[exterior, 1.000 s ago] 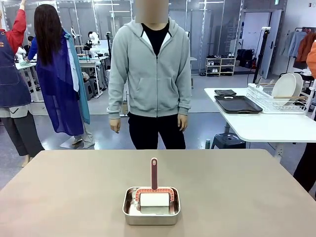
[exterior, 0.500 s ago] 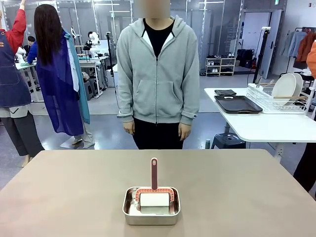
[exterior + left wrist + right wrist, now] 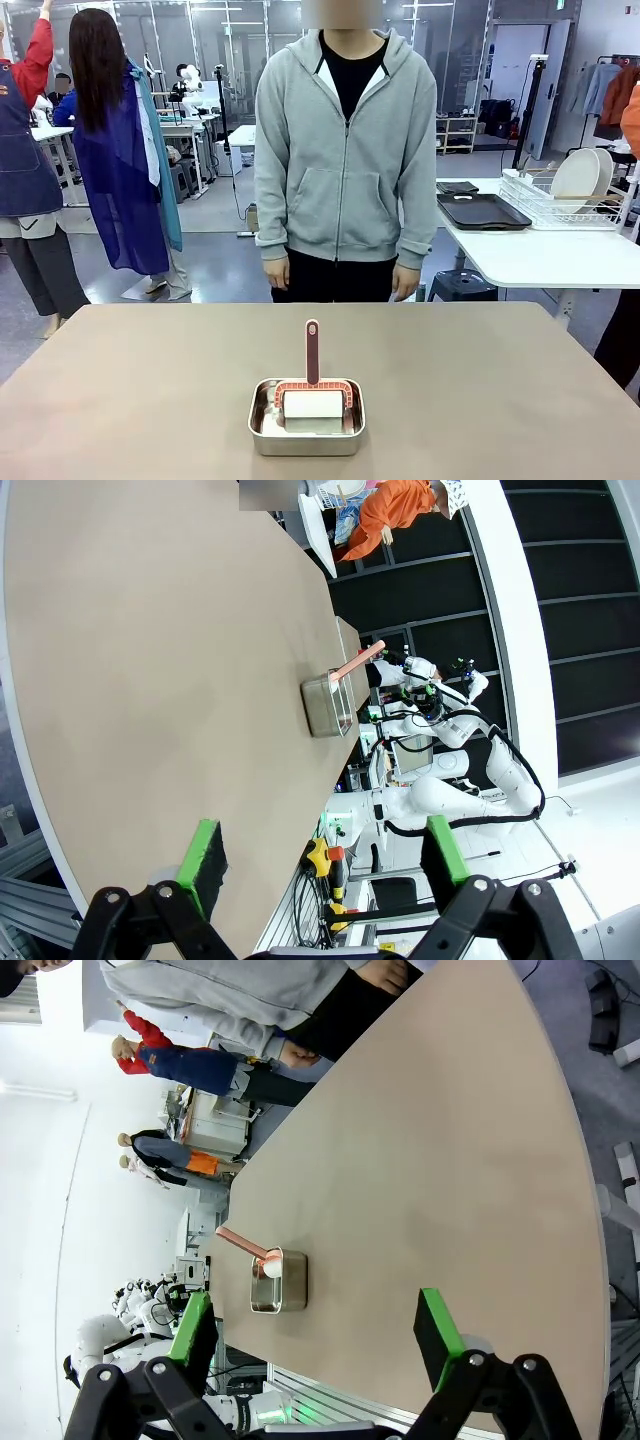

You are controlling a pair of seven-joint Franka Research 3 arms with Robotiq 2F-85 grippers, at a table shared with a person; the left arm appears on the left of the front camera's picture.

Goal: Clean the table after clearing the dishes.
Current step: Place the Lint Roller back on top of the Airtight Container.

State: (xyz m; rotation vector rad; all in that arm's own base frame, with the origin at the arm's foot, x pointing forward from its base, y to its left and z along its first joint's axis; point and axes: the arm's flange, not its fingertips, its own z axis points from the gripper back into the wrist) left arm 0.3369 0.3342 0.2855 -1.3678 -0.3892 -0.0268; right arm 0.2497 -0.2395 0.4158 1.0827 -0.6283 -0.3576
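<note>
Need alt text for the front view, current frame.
A small square steel pan holding a pink-handled white roller sits near the front edge of a matte taupe table. A person in a grey zip hoodie stands at the far side, arms down.

On my front feed, the table [image 3: 130, 400] stretches across, brownish and matte. I'll take the steel pan [image 3: 306, 418] as my landmark: it sits near my edge, about centre. In the pan lies a white roller [image 3: 312, 404], its pink handle [image 3: 312, 351] pointing up and away. Beyond the pan, at the far edge, a person in a grey hoodie [image 3: 345, 160] stands, arms hanging. Far right of the pan, a white table [image 3: 540, 255] holds a dark tray [image 3: 482, 211] and a dish rack [image 3: 565, 205] with white plates [image 3: 580, 175].
</note>
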